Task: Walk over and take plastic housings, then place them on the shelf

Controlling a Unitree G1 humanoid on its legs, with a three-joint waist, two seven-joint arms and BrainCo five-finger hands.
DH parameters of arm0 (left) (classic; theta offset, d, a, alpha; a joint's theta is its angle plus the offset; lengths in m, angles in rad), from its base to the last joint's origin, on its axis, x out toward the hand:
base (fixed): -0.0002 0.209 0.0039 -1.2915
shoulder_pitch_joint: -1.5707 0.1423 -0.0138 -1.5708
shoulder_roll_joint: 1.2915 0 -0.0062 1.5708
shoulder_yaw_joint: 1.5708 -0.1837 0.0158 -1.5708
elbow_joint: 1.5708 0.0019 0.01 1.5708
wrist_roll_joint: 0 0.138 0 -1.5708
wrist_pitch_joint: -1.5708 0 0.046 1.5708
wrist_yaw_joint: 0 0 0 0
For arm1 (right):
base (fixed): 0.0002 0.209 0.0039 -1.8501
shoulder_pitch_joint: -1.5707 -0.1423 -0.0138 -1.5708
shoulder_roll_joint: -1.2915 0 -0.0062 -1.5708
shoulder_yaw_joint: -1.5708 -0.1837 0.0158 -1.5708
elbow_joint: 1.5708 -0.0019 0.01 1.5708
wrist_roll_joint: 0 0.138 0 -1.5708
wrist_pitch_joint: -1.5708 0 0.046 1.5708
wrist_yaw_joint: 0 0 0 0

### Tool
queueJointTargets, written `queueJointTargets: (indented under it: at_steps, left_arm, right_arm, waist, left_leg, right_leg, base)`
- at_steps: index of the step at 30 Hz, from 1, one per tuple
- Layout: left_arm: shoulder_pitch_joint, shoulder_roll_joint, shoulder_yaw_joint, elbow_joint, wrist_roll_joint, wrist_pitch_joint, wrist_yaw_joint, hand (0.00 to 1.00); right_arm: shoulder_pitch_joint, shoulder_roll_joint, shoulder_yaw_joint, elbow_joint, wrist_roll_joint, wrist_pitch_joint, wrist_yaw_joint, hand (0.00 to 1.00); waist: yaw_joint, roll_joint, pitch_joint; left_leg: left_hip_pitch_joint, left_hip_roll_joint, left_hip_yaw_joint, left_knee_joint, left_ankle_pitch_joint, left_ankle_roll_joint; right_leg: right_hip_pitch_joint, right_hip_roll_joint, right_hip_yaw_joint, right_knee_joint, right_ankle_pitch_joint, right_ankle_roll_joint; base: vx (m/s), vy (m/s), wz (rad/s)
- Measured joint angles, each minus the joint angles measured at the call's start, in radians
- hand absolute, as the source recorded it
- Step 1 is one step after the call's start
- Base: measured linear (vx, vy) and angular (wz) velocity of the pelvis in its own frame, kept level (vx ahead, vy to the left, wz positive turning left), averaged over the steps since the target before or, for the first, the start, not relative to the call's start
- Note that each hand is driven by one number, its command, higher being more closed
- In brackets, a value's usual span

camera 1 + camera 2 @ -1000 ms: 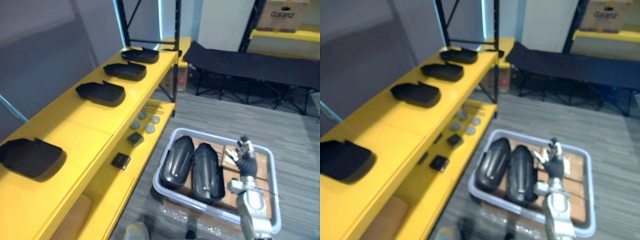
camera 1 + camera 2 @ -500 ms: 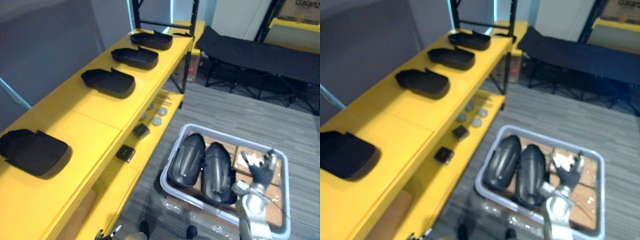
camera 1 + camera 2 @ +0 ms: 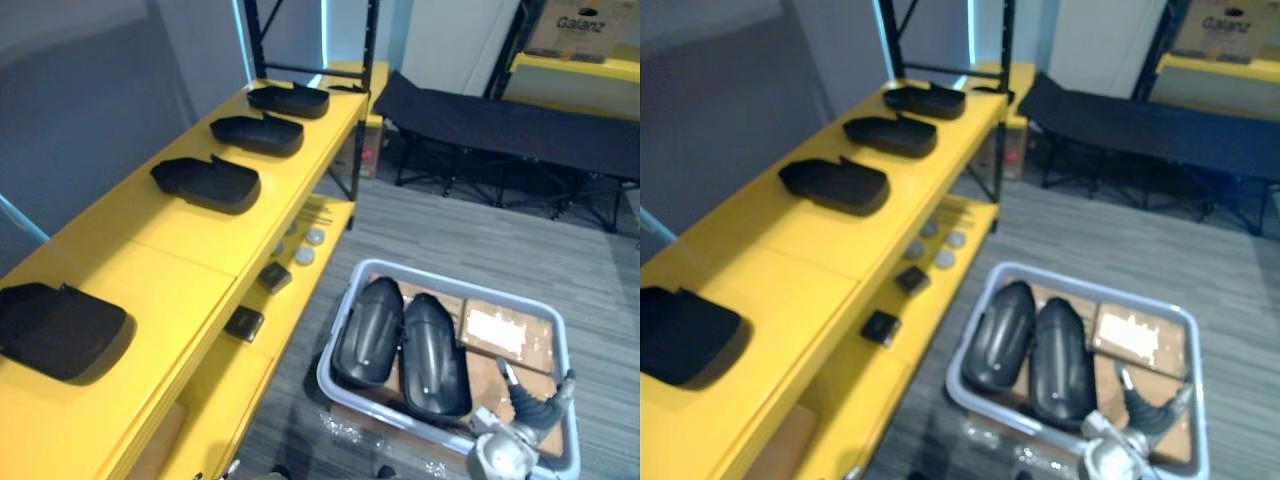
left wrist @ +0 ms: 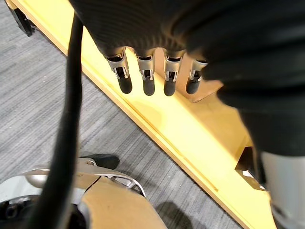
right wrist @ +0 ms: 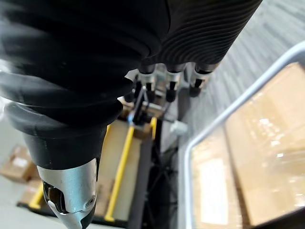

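- Right hand (image 3: 535, 405) hung open, empty, over the bin's (image 3: 462, 288) near corner.
- It needed to cross the bin to grip a housing (image 3: 430, 355).
- Left hand (image 4: 167, 43) was open, empty too.

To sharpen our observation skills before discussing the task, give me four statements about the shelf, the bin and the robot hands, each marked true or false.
1. Four black shelf housings lie in a row on the yellow shelf. True.
2. The grey bin holds three black housings. False: two bin housings lie side by side in it.
3. The right robot hand grips a housing. False: it holds nothing and is by the bin's near right corner.
4. The left robot hand has straight fingers and holds nothing. True.
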Motion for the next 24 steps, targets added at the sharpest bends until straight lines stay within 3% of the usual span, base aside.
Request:
queueJointTargets:
  at_steps: [5,9,11,15,24]
  left_arm:
    - [-0.005,0.005,-0.006,-0.001,0.0,-0.005,-0.004,0.0]
    - [-0.025,0.015,-0.024,0.0,0.0,-0.013,-0.004,0.0]
    - [-0.044,0.029,-0.049,-0.001,0.0,-0.023,-0.004,0.0]
    - [-0.083,0.052,-0.061,0.0,-0.003,-0.03,-0.003,0.0]
    - [-0.113,0.054,-0.087,0.0,-0.012,-0.039,-0.004,0.0]
  right_arm:
    - [-0.057,-0.009,-0.008,0.126,-0.008,0.042,-0.01,0.0]
    - [-0.176,-0.032,-0.036,0.237,0.004,0.081,-0.067,0.0]
    - [-0.235,-0.059,-0.048,0.289,0.02,0.089,-0.086,0.0]
    - [-0.357,-0.106,-0.05,0.366,0.042,0.12,-0.112,0.0]
    - [-0.407,-0.181,-0.088,0.44,0.042,0.152,-0.132,0.0]
  waist:
    - [0.019,-0.007,0.0]
    - [0.034,-0.014,0.008]
    - [0.046,-0.01,0.037]
    - [0.051,-0.03,0.12]
    - [0.051,0.007,0.193]
  left_leg:
    - [-0.022,-0.013,-0.02,0.017,-0.019,0.005]
    - [-0.107,-0.03,-0.07,0.033,-0.002,0.018]
    - [-0.137,-0.033,-0.09,0.059,0.0,0.021]
    - [-0.184,-0.037,-0.111,0.09,-0.001,0.022]
    - [-0.23,-0.034,-0.128,0.118,-0.004,0.027]
  right_leg:
    - [-0.006,-0.016,-0.021,0.011,-0.015,0.012]
    - [-0.061,-0.028,-0.054,0.02,-0.016,0.016]
    - [-0.078,-0.026,-0.071,0.025,-0.015,0.017]
    - [-0.107,-0.024,-0.071,0.033,-0.012,0.013]
    - [-0.143,-0.022,-0.068,0.042,-0.012,0.011]
  base:
    - [0.01,0.027,0.1]
    - [0.0,0.008,0.34]
    - [0.01,-0.004,0.37]
    - [-0.01,0.001,0.09]
    - [-0.01,0.0,0.02]
